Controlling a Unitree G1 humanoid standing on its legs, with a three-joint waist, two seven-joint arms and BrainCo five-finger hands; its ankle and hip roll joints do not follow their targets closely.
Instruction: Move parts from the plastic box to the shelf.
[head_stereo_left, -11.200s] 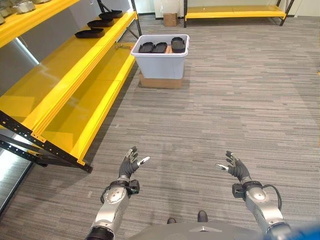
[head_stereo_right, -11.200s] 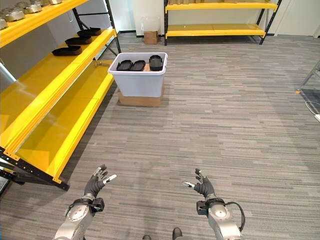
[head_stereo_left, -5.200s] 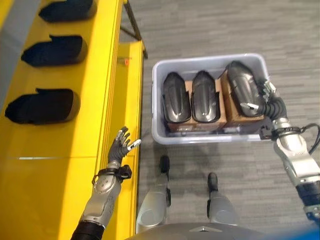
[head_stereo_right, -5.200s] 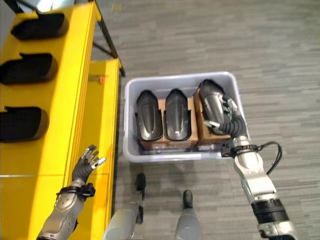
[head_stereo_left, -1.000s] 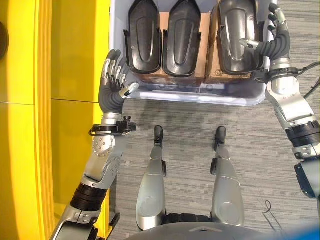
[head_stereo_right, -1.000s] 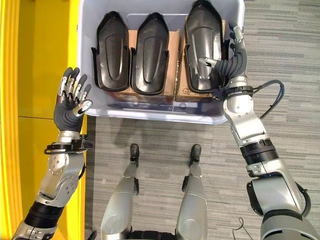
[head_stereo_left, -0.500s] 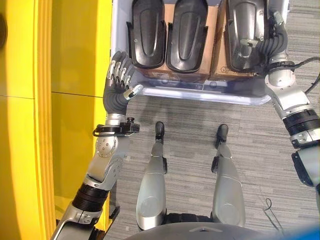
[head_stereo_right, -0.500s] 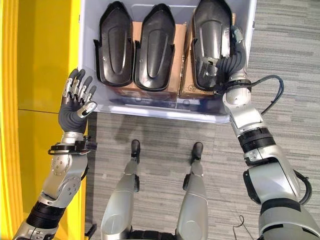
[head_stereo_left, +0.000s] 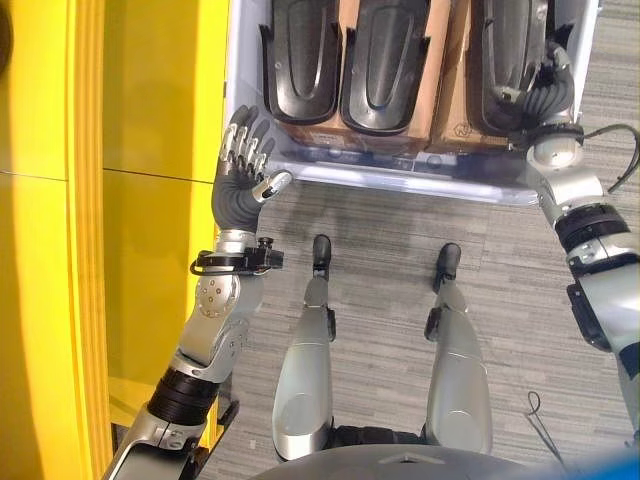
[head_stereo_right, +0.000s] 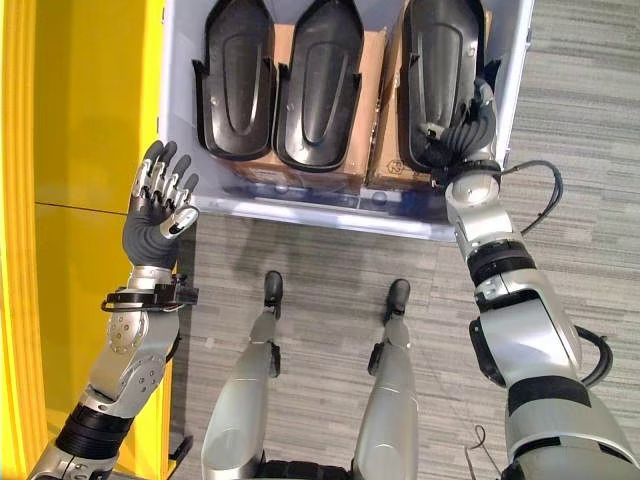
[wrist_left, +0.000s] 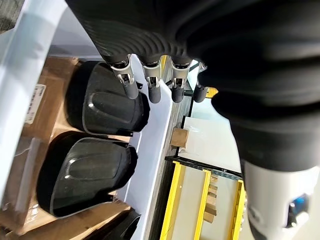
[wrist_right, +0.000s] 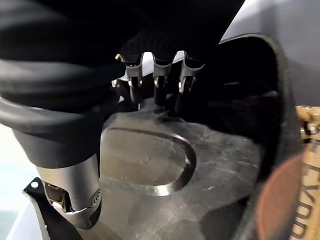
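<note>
- My right hand (head_stereo_right: 462, 132) is inside the translucent white plastic box (head_stereo_right: 300, 208), fingers spread open at the rightmost black moulded part (head_stereo_right: 438, 60).
- My left hand (head_stereo_right: 155, 215) hovers, fingers spread, beside the box's near left corner.

Floor (head_stereo_left: 380, 240): grey carpet in narrow streaks of lighter and darker grey, running across the whole open area.
Shelf (head_stereo_left: 150, 90): bright yellow, flat and glossy, along the robot's left side; a faint seam crosses its surface.
Shelf edge (head_stereo_left: 85, 250): a ribbed yellow lip running lengthwise beside the flat board.
Far rack (wrist_left: 200, 210): more yellow shelving on dark posts, seen in the left wrist view.
Wall (wrist_left: 210, 150): pale and plain behind that rack.
Light: even and soft, with a dull sheen on the yellow surface.
</note>
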